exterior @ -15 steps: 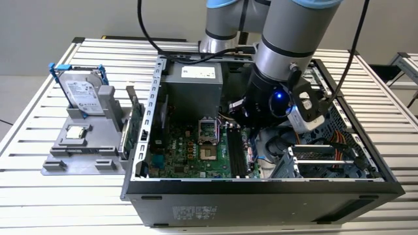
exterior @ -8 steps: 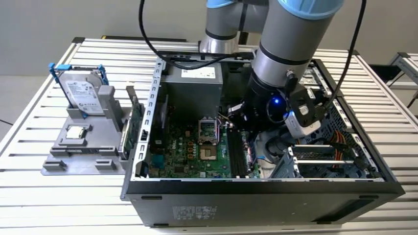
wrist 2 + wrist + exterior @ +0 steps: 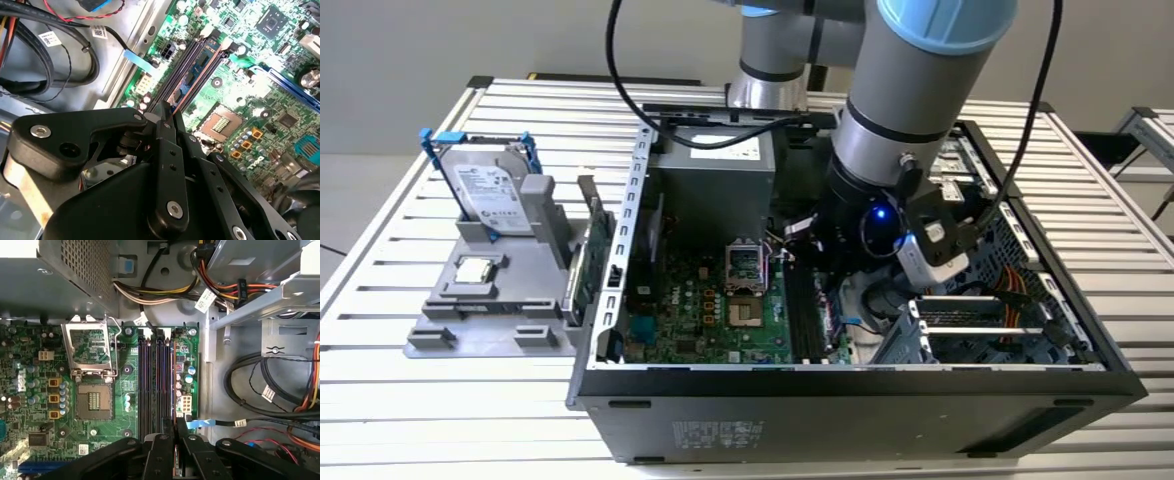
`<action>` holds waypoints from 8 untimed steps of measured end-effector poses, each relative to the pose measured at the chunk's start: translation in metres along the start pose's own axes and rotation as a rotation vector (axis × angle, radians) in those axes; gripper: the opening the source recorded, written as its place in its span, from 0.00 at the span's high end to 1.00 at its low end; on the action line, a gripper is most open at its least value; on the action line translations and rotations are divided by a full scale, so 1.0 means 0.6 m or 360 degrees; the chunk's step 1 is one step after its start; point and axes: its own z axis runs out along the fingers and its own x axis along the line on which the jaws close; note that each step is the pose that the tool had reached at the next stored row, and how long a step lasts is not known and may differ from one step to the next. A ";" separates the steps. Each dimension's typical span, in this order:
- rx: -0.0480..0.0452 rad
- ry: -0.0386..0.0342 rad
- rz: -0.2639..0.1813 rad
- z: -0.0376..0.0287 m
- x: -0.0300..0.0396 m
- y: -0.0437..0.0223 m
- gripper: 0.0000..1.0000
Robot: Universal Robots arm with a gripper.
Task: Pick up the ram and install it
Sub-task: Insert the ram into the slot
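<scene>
My gripper (image 3: pixel 175 432) is down inside the open computer case (image 3: pixel 854 400), its black fingers close together over the memory slots (image 3: pixel 152 385) on the green motherboard (image 3: pixel 45 405). Between the fingers sits a thin stick seen edge-on, the ram (image 3: pixel 175 460), lined up with the slot nearest the case wall. In the second wrist view the ram's edge (image 3: pixel 173 111) shows just past the tips of my gripper (image 3: pixel 167 112), above the same slots (image 3: pixel 192 75). In the exterior view the arm's wrist covers most of the gripper (image 3: pixel 803 245).
The processor socket (image 3: pixel 93 400) with its raised metal lid lies beside the slots. Cable bundles (image 3: pixel 270 385) and the drive cage (image 3: pixel 987 310) crowd the far side. The power supply (image 3: pixel 714 190) stands behind. Outside the case, a grey fixture (image 3: pixel 480 320) holds a hard drive (image 3: pixel 494 195) and a green card (image 3: pixel 596 255).
</scene>
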 end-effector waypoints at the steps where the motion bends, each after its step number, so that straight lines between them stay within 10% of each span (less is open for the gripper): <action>1: 0.0000 0.0000 0.0000 0.002 0.000 0.000 1.00; 8: 0.0000 0.0000 0.0000 0.018 0.000 0.003 1.00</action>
